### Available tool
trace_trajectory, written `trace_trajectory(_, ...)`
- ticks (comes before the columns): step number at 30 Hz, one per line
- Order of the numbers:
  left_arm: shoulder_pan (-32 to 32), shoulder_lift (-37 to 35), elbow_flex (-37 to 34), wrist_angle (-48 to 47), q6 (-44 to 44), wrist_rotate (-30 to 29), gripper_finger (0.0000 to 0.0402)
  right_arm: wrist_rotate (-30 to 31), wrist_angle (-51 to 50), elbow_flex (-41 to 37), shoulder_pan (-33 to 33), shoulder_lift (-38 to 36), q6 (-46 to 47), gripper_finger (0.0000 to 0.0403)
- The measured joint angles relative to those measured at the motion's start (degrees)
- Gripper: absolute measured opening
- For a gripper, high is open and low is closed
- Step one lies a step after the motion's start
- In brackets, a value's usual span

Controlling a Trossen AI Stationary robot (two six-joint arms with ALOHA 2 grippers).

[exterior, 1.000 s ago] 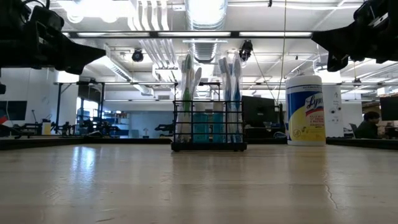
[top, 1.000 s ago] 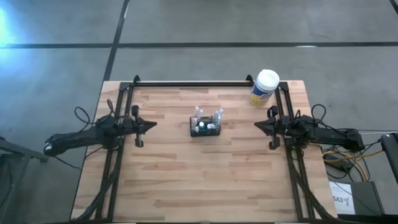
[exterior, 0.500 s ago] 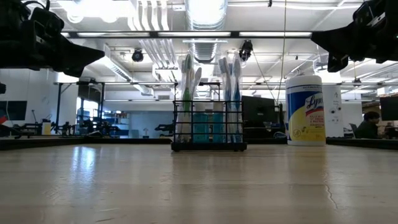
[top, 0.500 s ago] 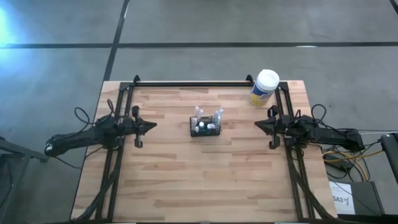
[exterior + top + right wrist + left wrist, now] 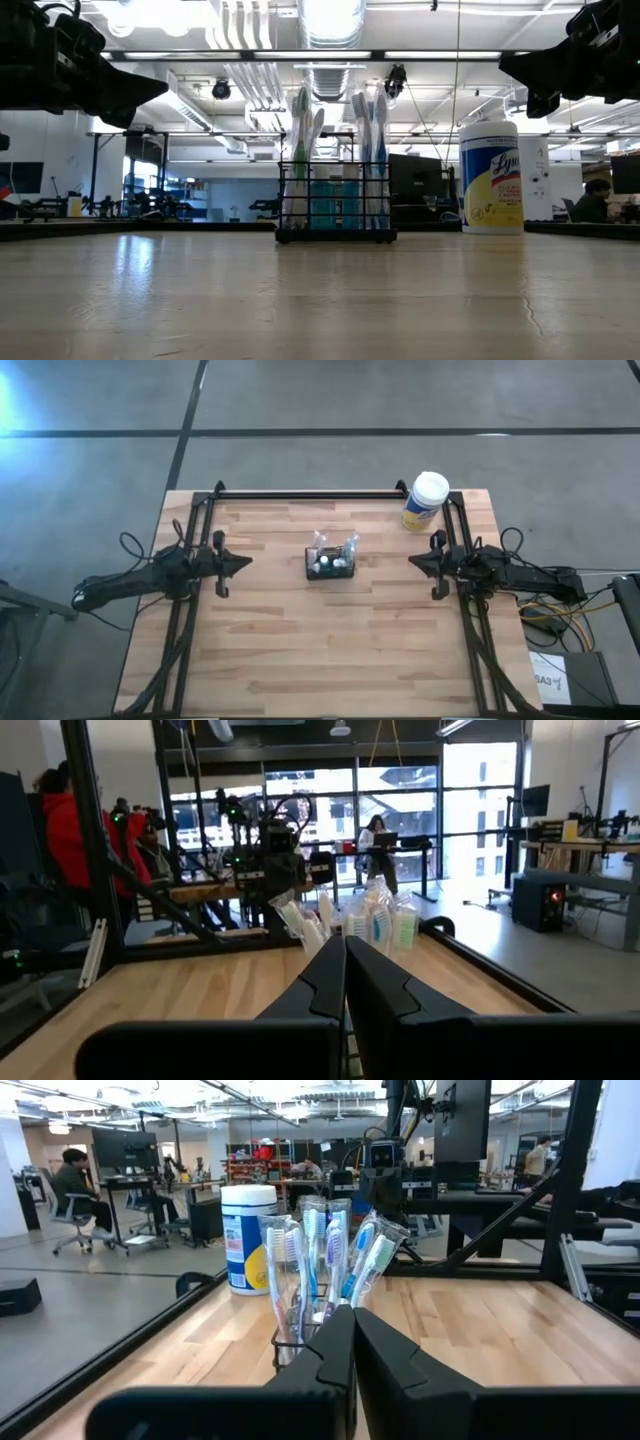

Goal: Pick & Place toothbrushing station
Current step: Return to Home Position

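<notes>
Yellow-labelled canister [image 5: 490,177] ("Lys" legible) apart from caddy [image 5: 336,205].

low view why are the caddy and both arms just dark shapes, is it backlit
Yes: in the low view bright ceiling lights sit behind the caddy, the left pincer and the right pincer, so they read as silhouettes, and the table carries a pale sheen; in the high view a glare patch lies on the floor at the picture's top-left corner.

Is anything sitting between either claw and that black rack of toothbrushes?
Nothing visible. Bare table separates the toothbrush caddy from the left gripper and from the right gripper. The Lysol canister stands at the back, off both lines.
</notes>
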Motion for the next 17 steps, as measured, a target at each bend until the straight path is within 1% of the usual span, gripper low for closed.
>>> trace_trajectory(17, 0.0, 0.0, 0.0, 0.0, -0.1, 0.0, 0.0014, 0.0, 0.0, 0.0, 0.0, 0.0, -0.8, 0.0008)
